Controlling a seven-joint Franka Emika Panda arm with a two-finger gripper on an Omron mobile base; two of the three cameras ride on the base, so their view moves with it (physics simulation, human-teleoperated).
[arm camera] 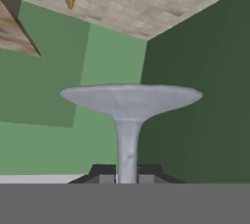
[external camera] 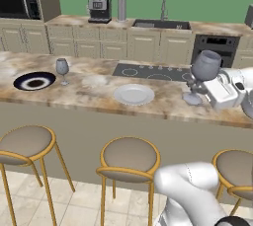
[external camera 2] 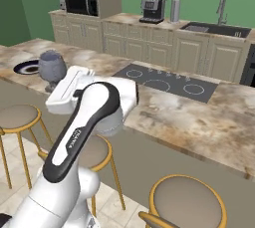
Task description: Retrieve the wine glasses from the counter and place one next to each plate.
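Your hand (arm camera: 127, 178) grips 2nd wine glass (external camera: 205, 67) by its thin stem: light, fragile, top-heavy; lower it gently beside the white plate (external camera: 134, 94).

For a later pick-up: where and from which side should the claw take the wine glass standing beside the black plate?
Grip the wine glass by its thin stem, coming in level from the stool side. It stands upright on the island, and the black plate beside it leaves that side free.
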